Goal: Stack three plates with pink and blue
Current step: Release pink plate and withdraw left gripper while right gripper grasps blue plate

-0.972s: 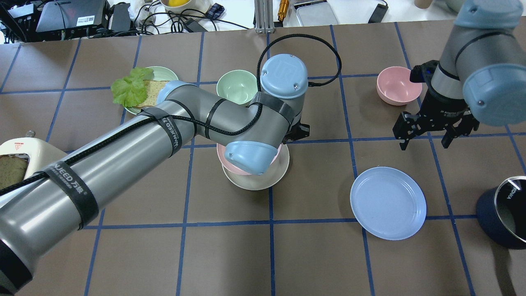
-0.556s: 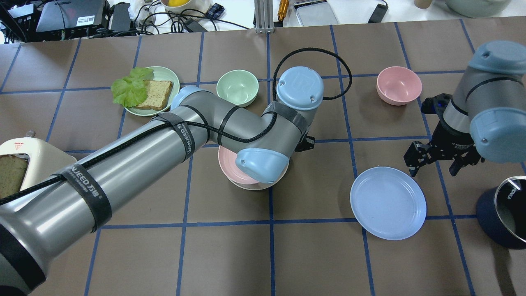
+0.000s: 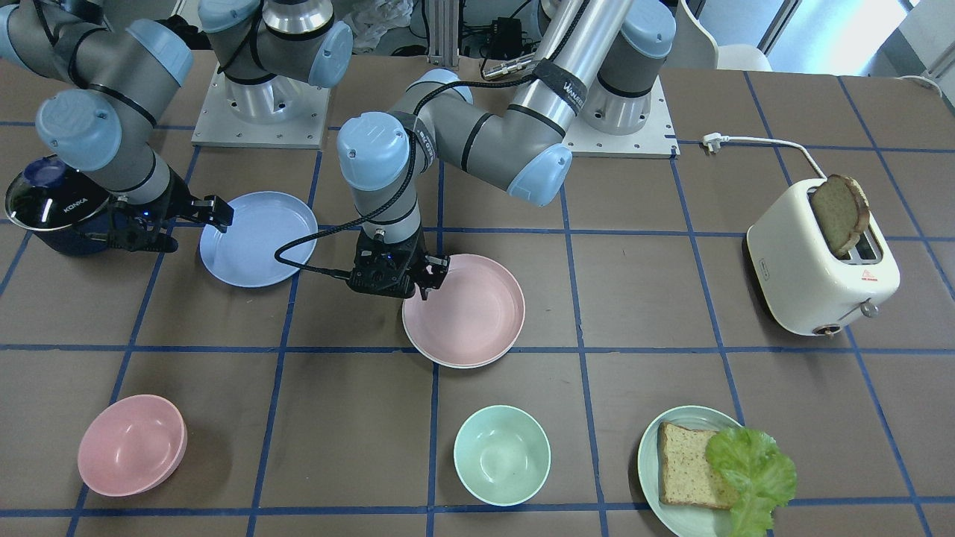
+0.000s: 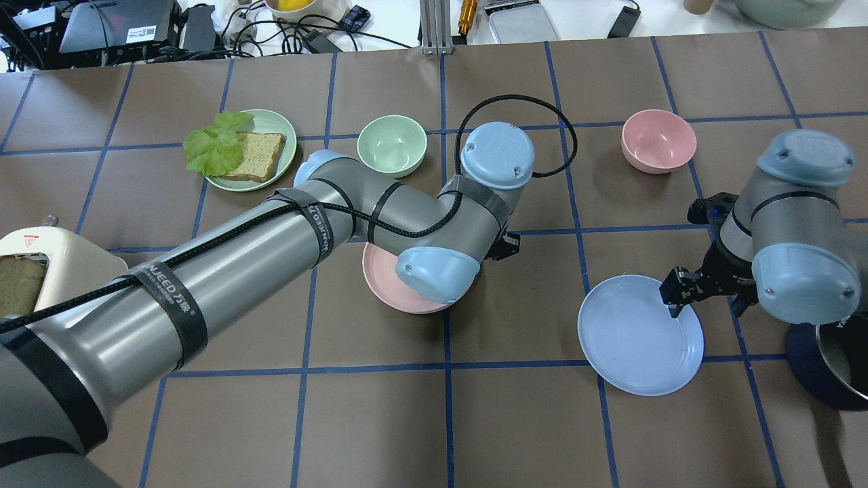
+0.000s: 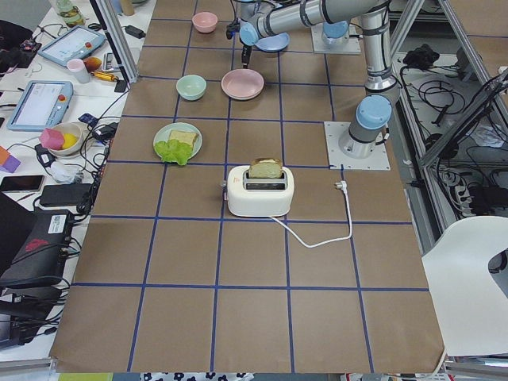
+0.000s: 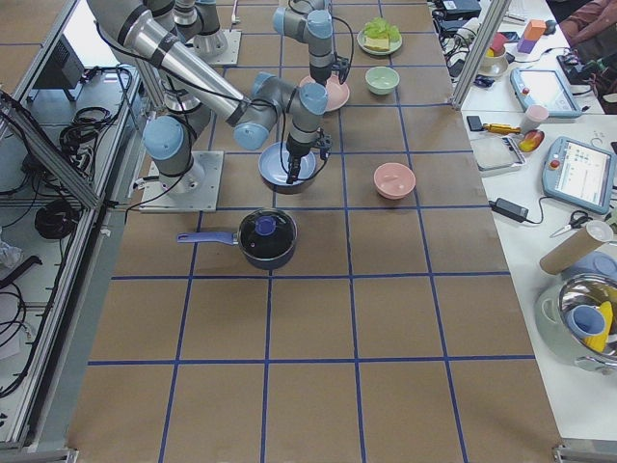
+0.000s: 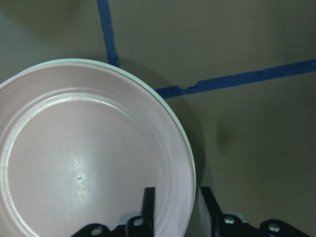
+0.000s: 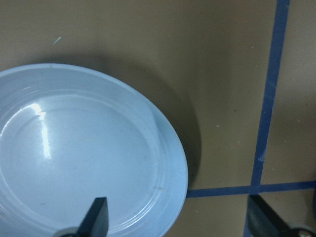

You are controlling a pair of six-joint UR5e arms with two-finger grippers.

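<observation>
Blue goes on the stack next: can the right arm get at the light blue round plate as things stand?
Probably yes. The right pincer hangs open astride the rim of the light blue round plate, one finger over it, one outside; nothing lies between.

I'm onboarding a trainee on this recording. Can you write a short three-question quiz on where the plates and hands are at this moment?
1. True or false: the blue plate lies on the pink plate.
2. The right hand is: A) shut on the blue plate; B) open, astride its rim; C) open, well away from it.
3. At which plate's rim does the left hand sit?
Key: 1 false; 2 B; 3 the pink plate.
</observation>
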